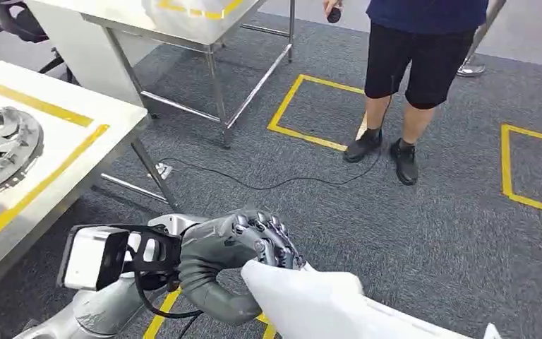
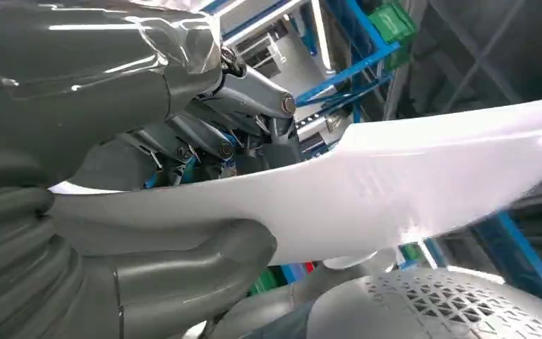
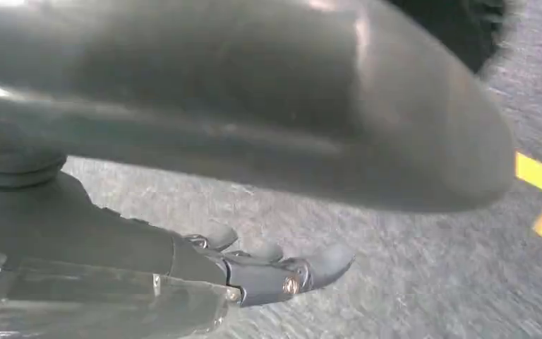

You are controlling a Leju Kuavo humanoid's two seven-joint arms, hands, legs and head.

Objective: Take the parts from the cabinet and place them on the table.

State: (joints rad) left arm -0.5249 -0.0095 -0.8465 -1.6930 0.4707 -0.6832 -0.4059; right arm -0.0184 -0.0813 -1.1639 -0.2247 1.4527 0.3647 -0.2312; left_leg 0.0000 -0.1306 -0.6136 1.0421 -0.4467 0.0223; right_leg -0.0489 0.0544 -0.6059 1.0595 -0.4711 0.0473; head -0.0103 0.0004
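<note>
My left hand [image 1: 254, 244] grips one end of a long white moulded part [image 1: 324, 304] low in the head view, over the grey carpet. In the left wrist view the white part [image 2: 395, 191] lies across the picture, with the thumb [image 2: 169, 275] under it and the darker fingers [image 2: 240, 134] over it. My right hand [image 3: 254, 275] hangs above the carpet with its fingers stretched out and nothing in them. The white table [image 1: 77, 134] with yellow tape lines stands to the left, apart from the held part. A silver wheel cover [image 1: 0, 145] lies on it.
A person [image 1: 409, 70] in dark shorts stands ahead on the right, holding a small dark object. A second metal-legged table [image 1: 205, 35] stands at the back. A black cable [image 1: 268, 185] runs across the carpet between yellow tape squares [image 1: 310, 106]. Blue shelving [image 2: 367, 63] shows behind the part.
</note>
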